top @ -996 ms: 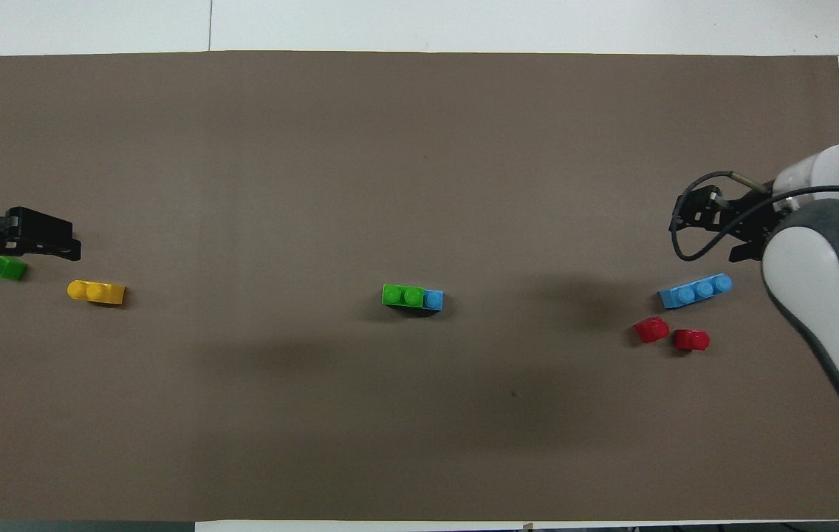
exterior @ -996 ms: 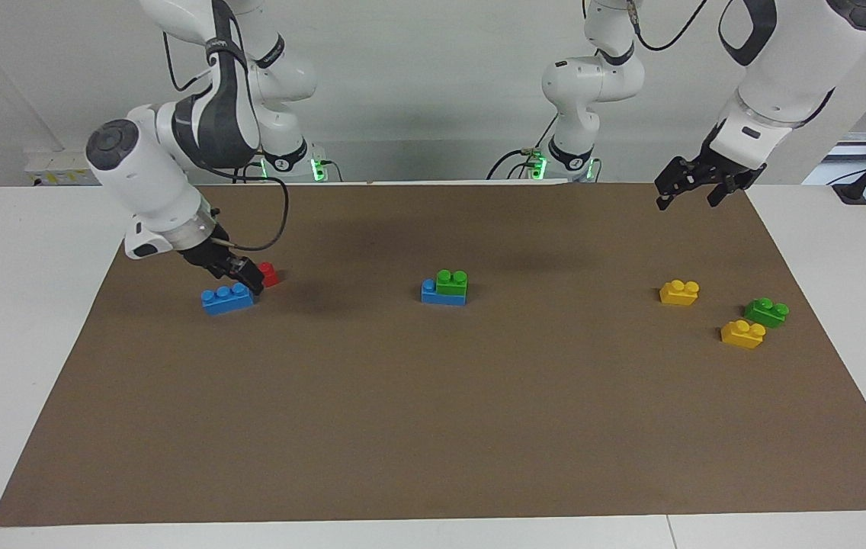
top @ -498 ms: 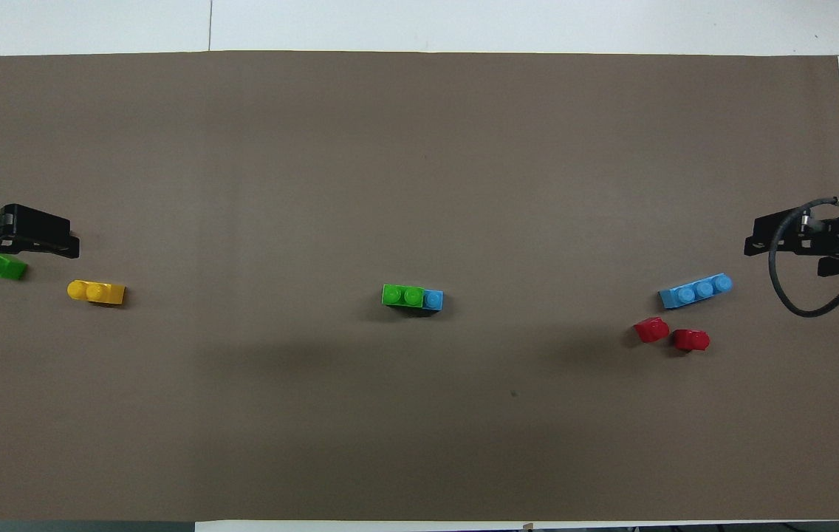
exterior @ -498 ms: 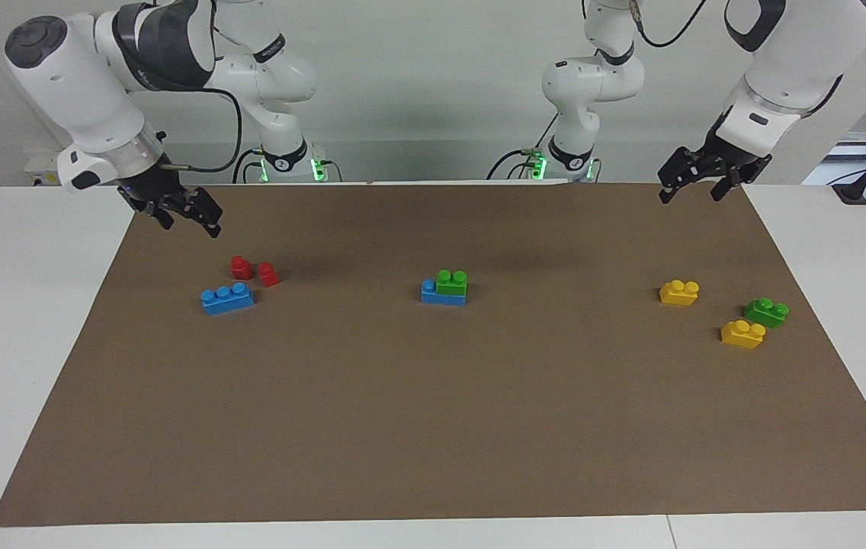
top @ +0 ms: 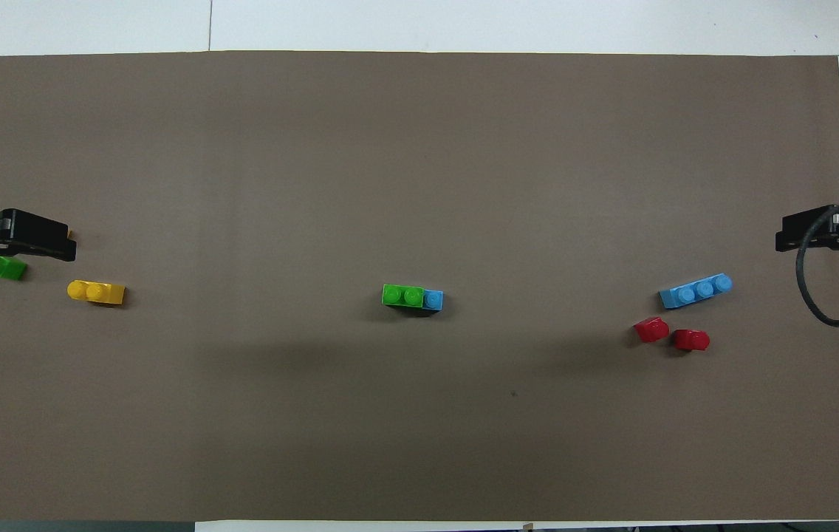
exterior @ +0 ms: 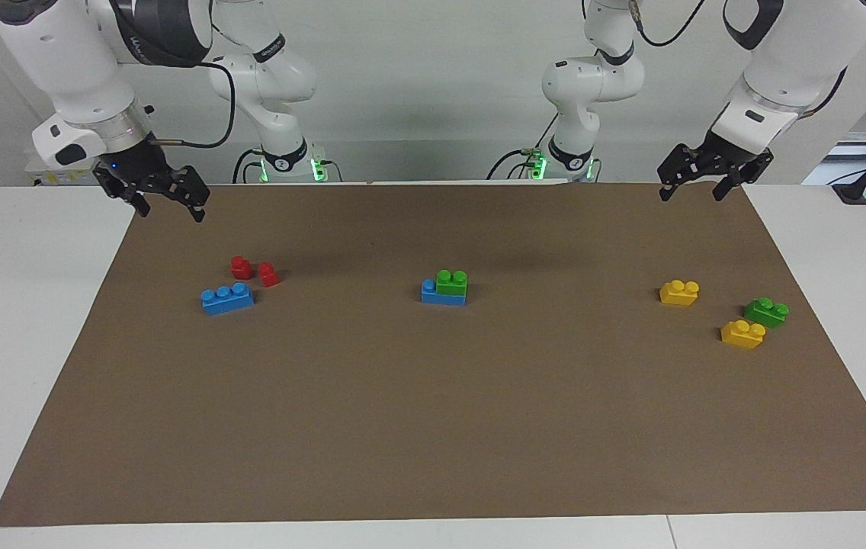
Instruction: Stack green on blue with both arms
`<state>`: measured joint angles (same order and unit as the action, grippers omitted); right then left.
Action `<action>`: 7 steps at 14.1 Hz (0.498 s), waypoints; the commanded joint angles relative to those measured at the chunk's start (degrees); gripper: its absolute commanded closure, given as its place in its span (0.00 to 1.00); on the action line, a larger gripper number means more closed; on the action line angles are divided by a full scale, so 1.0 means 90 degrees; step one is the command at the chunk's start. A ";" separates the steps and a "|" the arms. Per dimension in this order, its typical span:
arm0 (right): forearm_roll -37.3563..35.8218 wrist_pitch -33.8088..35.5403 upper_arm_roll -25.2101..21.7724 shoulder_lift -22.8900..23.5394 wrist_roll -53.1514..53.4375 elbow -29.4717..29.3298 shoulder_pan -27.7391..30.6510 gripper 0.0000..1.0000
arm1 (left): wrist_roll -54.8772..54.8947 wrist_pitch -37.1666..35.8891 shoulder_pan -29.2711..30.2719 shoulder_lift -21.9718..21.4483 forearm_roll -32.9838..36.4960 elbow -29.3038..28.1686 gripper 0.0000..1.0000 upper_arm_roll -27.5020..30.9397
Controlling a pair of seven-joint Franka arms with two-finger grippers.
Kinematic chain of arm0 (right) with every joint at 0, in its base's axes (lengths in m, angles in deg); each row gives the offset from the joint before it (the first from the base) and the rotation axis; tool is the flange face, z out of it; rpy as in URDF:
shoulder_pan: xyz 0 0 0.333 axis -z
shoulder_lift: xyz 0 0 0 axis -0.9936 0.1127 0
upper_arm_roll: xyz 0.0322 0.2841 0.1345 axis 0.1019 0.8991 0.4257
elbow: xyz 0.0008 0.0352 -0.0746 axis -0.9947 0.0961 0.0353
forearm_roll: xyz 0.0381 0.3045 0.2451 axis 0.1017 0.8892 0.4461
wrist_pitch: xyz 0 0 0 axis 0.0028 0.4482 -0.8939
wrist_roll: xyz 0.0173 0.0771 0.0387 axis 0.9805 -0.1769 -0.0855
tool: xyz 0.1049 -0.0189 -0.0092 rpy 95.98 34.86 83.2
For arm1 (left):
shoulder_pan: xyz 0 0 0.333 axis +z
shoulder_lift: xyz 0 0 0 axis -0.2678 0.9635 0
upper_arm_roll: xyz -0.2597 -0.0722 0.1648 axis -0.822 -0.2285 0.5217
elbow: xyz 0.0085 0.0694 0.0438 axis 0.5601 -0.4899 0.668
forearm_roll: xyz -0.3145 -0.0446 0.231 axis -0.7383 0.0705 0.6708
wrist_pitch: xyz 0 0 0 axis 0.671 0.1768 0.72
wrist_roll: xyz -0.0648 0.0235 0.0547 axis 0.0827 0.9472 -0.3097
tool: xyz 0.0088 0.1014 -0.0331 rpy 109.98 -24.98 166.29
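A brown paper mat [exterior: 433,427] covers most of the white table [exterior: 21,320]. Two small red plastic bricks [exterior: 254,271] sit close together toward the right arm's end. Two yellow two-stud plastic bricks [exterior: 679,292] lie toward the left arm's end, one farther from the robots than the other.

mid-mat [exterior: 433,427] you have a green two-stud plastic brick [exterior: 452,281] stacked on a blue three-stud plastic brick [exterior: 443,293]. toward the right arm's end, two small red plastic bricks [exterior: 254,271] lie just nearer the robots than a second blue brick [exterior: 227,298].
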<state>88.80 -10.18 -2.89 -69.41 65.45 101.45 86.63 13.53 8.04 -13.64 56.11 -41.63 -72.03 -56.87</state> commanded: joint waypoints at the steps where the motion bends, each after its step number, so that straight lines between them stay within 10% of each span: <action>1: -0.0165 -0.0016 0.0014 0.0199 -0.0188 -0.0297 0.0027 0.00 | 0.0156 -0.0165 -0.0025 -0.0021 0.0222 0.0099 0.00 -0.0013; 7: -0.0029 -0.0006 0.0023 0.0199 -0.0091 -0.0317 0.0066 0.00 | 0.0176 -0.0155 -0.0025 -0.0031 0.0213 0.0089 0.00 -0.0013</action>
<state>88.30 -10.30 -2.91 -68.48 65.16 99.92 86.72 14.30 7.98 -13.66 56.11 -40.87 -72.00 -56.92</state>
